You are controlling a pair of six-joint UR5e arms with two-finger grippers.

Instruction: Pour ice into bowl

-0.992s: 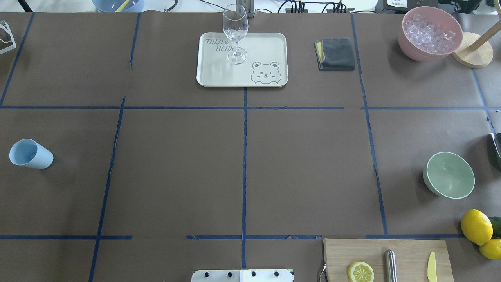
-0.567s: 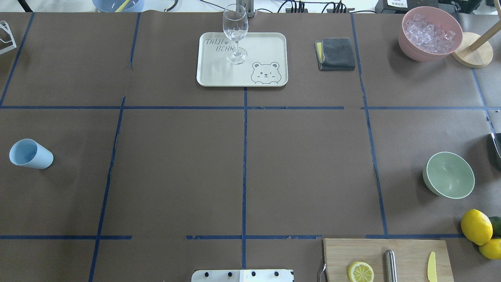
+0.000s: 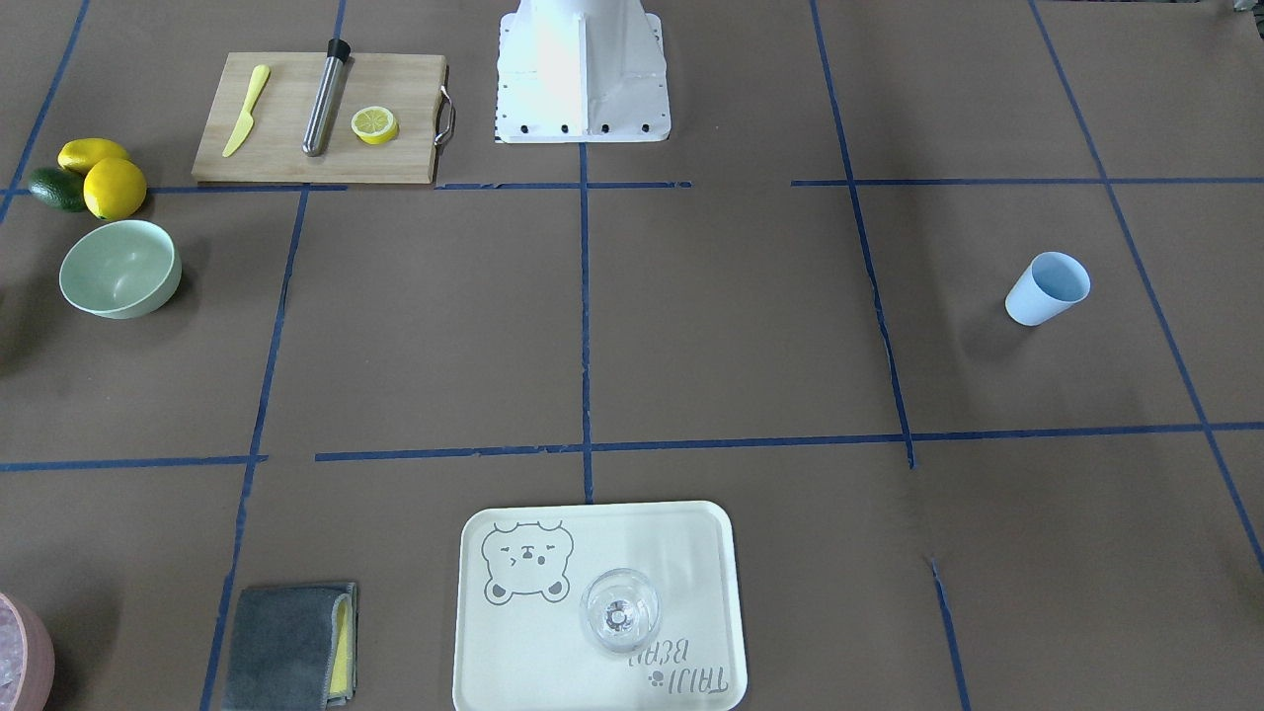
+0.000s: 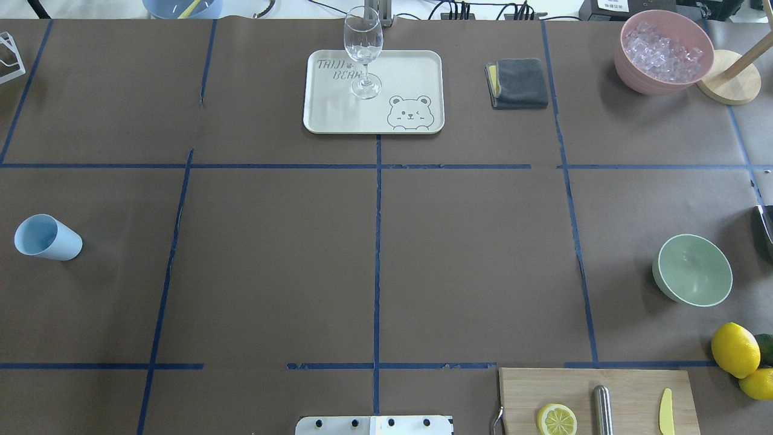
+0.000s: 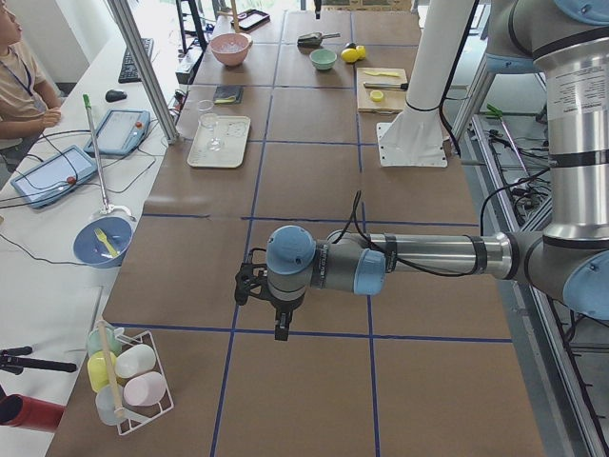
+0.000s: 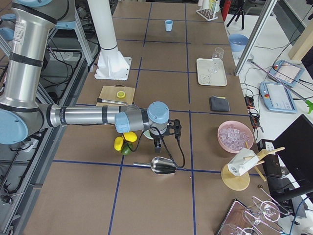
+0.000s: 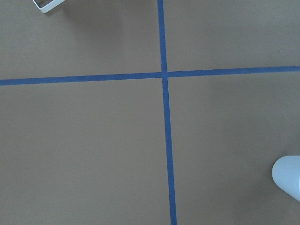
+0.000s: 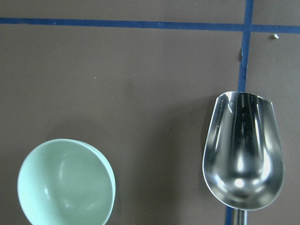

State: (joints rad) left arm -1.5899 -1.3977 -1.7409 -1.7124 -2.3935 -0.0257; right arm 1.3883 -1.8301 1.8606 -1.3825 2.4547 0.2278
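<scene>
Your right gripper [image 6: 157, 142] is hanging just above bowl [image 8: 65, 187] and scoop [image 8: 243, 157]: bowl lying under one side, scoop under the other, handle running off view. Grip: open, holding nothing. Bowl is sitting empty; no ice cubes showing.

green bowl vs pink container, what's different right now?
Colour: the green bowl is pale mint, the pink container dusty pink. Contents: the green bowl is empty, the pink container holds ice pieces. Place: the green bowl sits near the lemons, the pink container by a wooden stand. Both are round, upright, open-topped.
</scene>
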